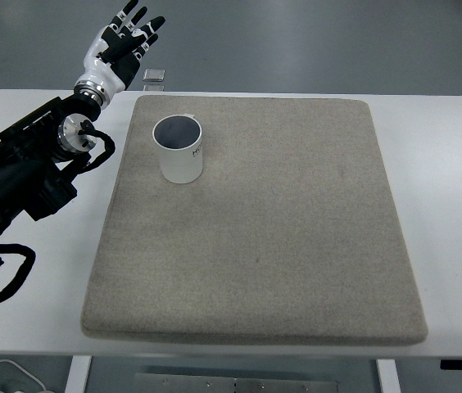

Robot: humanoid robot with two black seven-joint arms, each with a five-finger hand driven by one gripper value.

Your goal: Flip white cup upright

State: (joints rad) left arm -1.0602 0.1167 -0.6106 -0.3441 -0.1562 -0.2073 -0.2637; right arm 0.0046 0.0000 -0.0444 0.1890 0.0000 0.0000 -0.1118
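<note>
Nearest the camera, white tabletop (452, 246) carrying a large grey felt mat (280, 229), bare over its near and middle stretch. Farther back, toward the mat's far left corner, white cup (180, 150) standing on its base, open mouth up, dark inside showing. Judged from that: flip apparently done, nothing obvious left but clearing the arm away. Small dark print near the cup's rim, too tiny to read. Left of the mat, black arm reaching in from the left edge. Beyond the far left corner, left hand (123, 45) raised well apart from the cup, fingers (142, 34) spread, holding nothing. Just beside it, a small grey box (155, 76) at the tabletop's far edge. Right hand out of view.
</note>
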